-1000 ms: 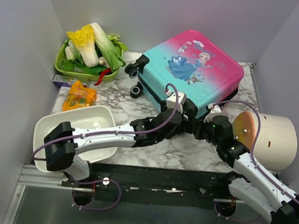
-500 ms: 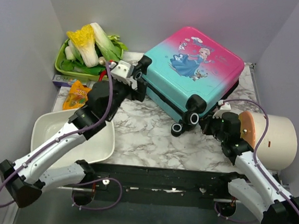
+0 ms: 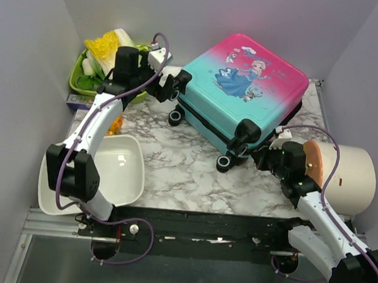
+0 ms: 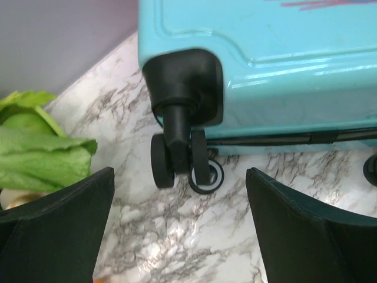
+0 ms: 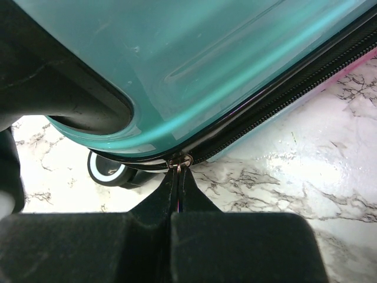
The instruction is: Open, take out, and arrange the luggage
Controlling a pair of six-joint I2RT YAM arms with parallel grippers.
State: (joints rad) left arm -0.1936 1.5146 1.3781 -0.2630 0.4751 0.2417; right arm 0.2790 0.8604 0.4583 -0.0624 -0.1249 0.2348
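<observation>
Luggage (image 3: 247,87) sat shut, upper middle of the top view. Right gripper (image 5: 178,175) was pinched tight on the zip tab (image 5: 179,160) at its lower right corner. Left gripper (image 4: 179,183) was wide open by a wheel (image 4: 165,168), upper left, w/ nothing in it. Zip tab could slip out if pulled too fast.

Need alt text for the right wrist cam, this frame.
The right gripper, shut, pinches the zipper pull on the teal luggage, whose zipper runs up to the right. A black wheel with a white rim sits at lower left on the marble table.
</observation>
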